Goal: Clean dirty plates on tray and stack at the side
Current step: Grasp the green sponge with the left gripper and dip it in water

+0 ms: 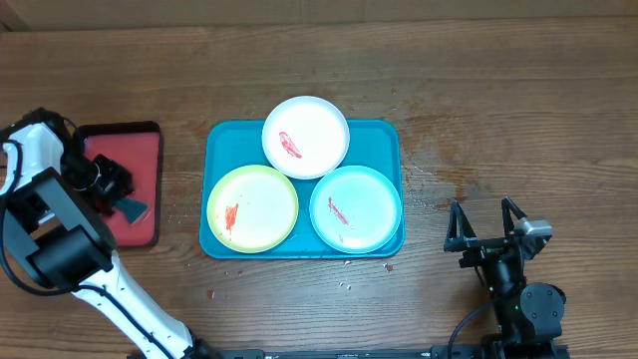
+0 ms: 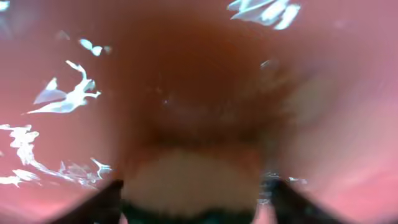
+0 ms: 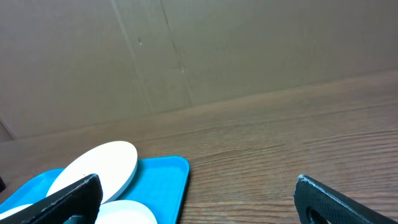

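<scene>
At the middle of the wooden bench [image 1: 498,90], the large teal-blue rectangular plastic tray [image 1: 231,145] is carrying three small round plastic plates: the white plate [image 1: 306,137] far, the yellow-green plate [image 1: 252,208] near left, the pale mint plate [image 1: 356,208] near right. Only the overhead view is showing their red smears. The right gripper [image 1: 480,207] is sitting to the right of the tray, spread wide and empty. The left gripper [image 1: 118,194] is hanging over a small dark-rimmed red tray [image 1: 140,150] at the left. Its wrist view is giving mostly a pink blur, so I cannot tell how its jaws stand.

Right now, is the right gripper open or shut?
Open: the right gripper has its fingers wide apart, nothing between them.
</scene>
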